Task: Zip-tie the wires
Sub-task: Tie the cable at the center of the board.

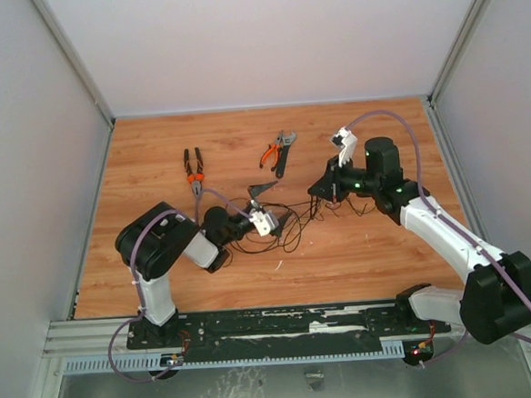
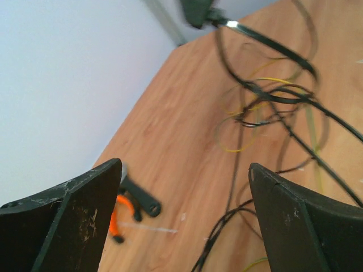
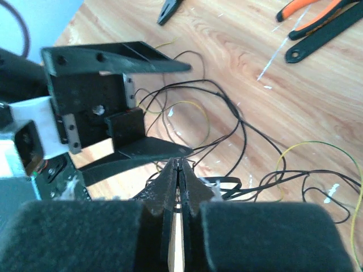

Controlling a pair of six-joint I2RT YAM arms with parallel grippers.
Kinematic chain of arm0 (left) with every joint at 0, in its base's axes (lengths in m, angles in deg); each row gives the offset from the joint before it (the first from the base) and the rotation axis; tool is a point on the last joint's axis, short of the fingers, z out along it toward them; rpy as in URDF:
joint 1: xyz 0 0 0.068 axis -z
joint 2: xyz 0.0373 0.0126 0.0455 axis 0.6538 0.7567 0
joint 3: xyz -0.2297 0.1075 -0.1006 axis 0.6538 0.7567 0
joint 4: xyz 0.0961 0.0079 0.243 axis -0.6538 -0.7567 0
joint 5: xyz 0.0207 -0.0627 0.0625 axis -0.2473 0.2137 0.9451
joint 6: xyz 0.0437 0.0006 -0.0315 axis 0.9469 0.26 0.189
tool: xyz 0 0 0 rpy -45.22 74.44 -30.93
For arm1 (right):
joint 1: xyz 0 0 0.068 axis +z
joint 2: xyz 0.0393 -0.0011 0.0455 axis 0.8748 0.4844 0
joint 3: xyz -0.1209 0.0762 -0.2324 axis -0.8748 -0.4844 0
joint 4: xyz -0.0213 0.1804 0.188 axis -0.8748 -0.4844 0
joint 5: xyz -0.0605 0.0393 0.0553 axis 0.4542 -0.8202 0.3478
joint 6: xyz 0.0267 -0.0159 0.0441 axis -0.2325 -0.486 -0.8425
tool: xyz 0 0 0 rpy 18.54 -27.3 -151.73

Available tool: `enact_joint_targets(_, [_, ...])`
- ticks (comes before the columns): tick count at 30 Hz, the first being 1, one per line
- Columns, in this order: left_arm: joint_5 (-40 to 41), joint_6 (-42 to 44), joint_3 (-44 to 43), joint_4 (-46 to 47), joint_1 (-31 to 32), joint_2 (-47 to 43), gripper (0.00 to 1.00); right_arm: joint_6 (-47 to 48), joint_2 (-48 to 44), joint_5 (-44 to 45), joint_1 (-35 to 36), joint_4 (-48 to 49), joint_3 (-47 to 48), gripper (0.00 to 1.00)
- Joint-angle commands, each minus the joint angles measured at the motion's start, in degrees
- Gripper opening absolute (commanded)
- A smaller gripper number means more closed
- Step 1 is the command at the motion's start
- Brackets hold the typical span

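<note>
The left gripper [image 2: 184, 164] gapes wide over the wires [image 2: 278, 97], tangled mid-table; the right gripper [image 3: 178, 164] is clenched, apparently on the zip tie [image 2: 266, 38]. The left should grasp the tie's free tail squarely before pulling.

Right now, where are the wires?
Top view: the wires sprawl in loose loops mid-table, between the left gripper and the right gripper.

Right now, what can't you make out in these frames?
- Left wrist view: the zip tie is blurred. From the top it is too thin to pick out among the wires.
- Right wrist view: what the shut right gripper pinches is hidden by its own fingertips.
- Left wrist view: the orange-handled tool is blurred and half behind the open left gripper.
</note>
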Motion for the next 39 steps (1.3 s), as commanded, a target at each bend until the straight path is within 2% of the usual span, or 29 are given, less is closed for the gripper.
enact_joint_targets(1, [19.1, -6.5, 0.6, 18.2, -0.3, -5.9, 0.98, 0.8, -1.2, 6.4, 0.1, 0.4, 1.8, 0.0])
enact_joint_targets(7, [36.2, -20.2, 1.9, 17.1, -0.3, -13.7, 0.98, -2.2, -3.4, 10.5, 0.1, 4.9, -0.7, 0.0])
enact_joint_targets(11, [36.5, -30.7, 4.4, 9.1, -0.2, -21.7, 0.98, -4.1, -3.4, 11.2, 0.2, 7.4, -2.2, 0.0])
enact_joint_targets(14, [36.7, -35.1, 4.8, -4.0, 1.6, -29.3, 0.98, -5.8, -2.9, 11.0, 0.5, 9.2, -3.5, 0.0])
enact_joint_targets(17, [43.0, -35.5, 1.0, -23.5, 5.4, -35.4, 0.98, -7.3, -2.4, 11.5, 1.0, 10.6, -4.6, 0.0])
enact_joint_targets(19, [45.2, -37.9, 0.2, -29.6, 7.8, -37.6, 0.98, -8.6, -2.2, 12.7, 1.4, 11.7, -5.2, 0.0])
enact_joint_targets(24, [43.1, -53.4, -3.8, -49.1, 10.1, -40.9, 0.98, -14.9, -2.5, 19.4, 3.4, 13.5, -5.6, 0.0])
enact_joint_targets(28, [43.1, -59.4, -4.6, -54.0, 14.1, -40.4, 0.98, -23.0, -3.2, 27.6, 5.9, 13.0, -6.3, 0.0])
enact_joint_targets(34, [43.8, -61.2, -6.9, -52.2, 18.4, -35.9, 0.93, -29.0, -4.7, 34.3, 8.7, 13.1, -8.3, 0.0])
enact_joint_targets(39, [42.8, -62.2, -9.8, -51.4, 18.5, -30.8, 0.83, -30.8, -6.4, 36.8, 9.7, 13.5, -9.8, 0.0])
